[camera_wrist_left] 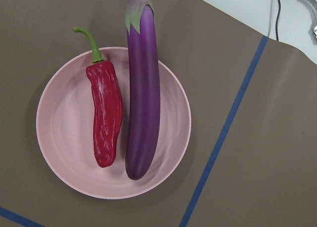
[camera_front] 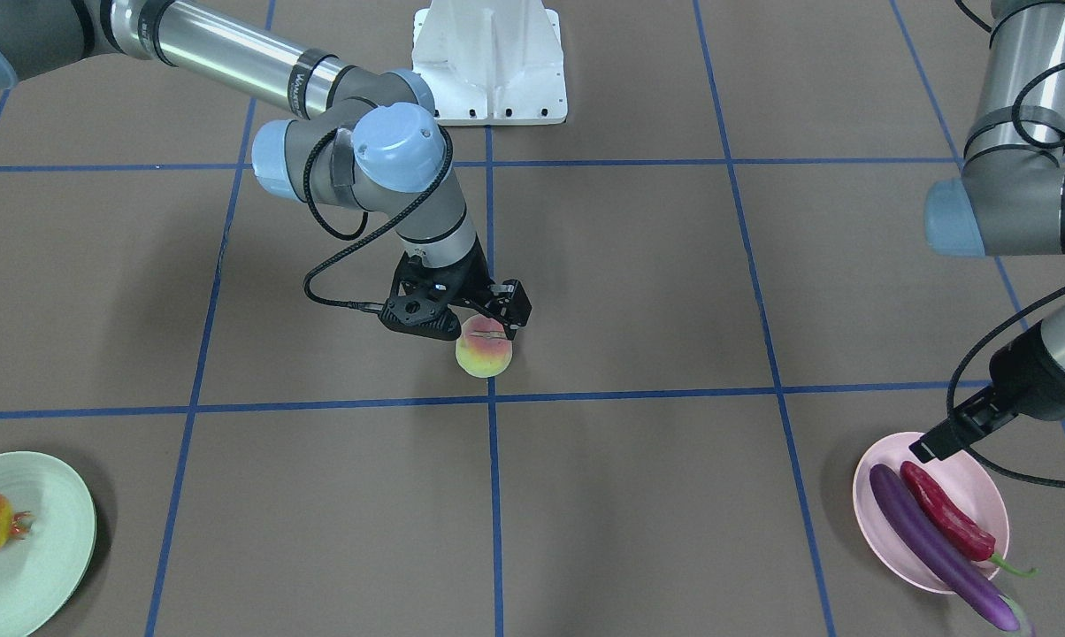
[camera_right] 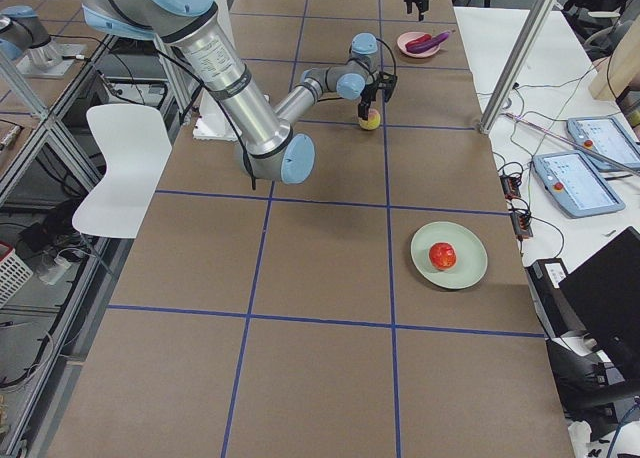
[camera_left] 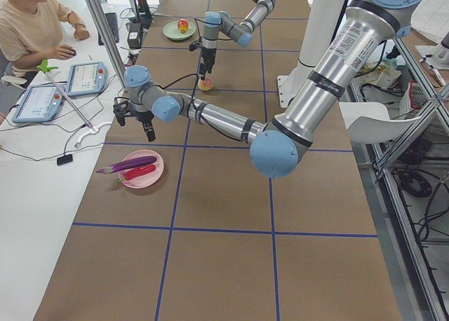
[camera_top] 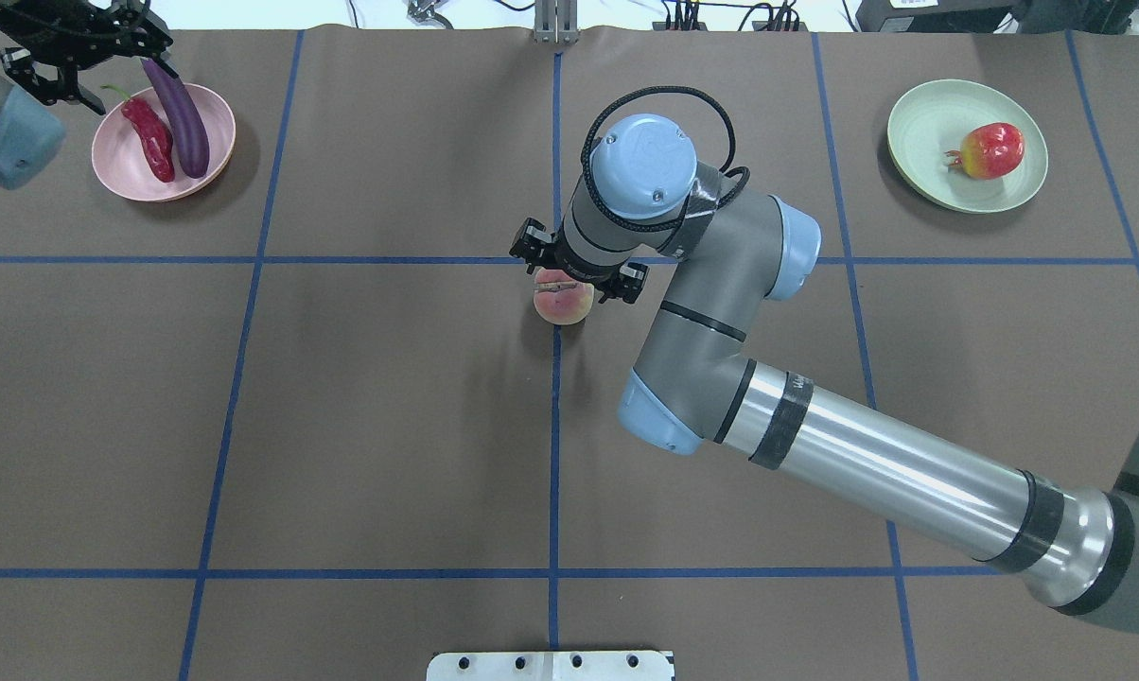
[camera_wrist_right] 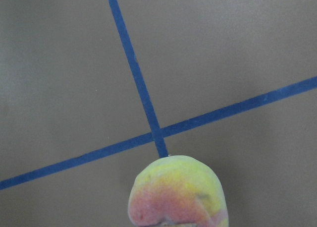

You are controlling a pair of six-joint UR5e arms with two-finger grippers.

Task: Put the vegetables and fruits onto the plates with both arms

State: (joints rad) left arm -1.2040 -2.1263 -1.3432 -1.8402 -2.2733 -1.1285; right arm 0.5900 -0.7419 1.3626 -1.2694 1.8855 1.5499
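Note:
My right gripper (camera_front: 484, 326) is open above the pink-and-yellow-green peach (camera_front: 484, 354) near the table's middle, by a tape crossing. The peach fills the bottom of the right wrist view (camera_wrist_right: 178, 195). My left gripper (camera_top: 87, 52) is open and empty, high above the pale pink plate (camera_top: 115, 165). The purple eggplant (camera_wrist_left: 143, 98) and the red chili (camera_wrist_left: 105, 113) lie side by side on that plate. The pomegranate-like fruit (camera_top: 993, 151) lies on the mint green plate (camera_top: 919, 142) at the far right.
Blue tape lines (camera_top: 557, 426) divide the brown table into squares. The white robot base (camera_front: 488, 62) stands at the robot's edge. An operator (camera_left: 28, 26) sits at a side bench with tablets (camera_left: 85, 78) beyond the far edge.

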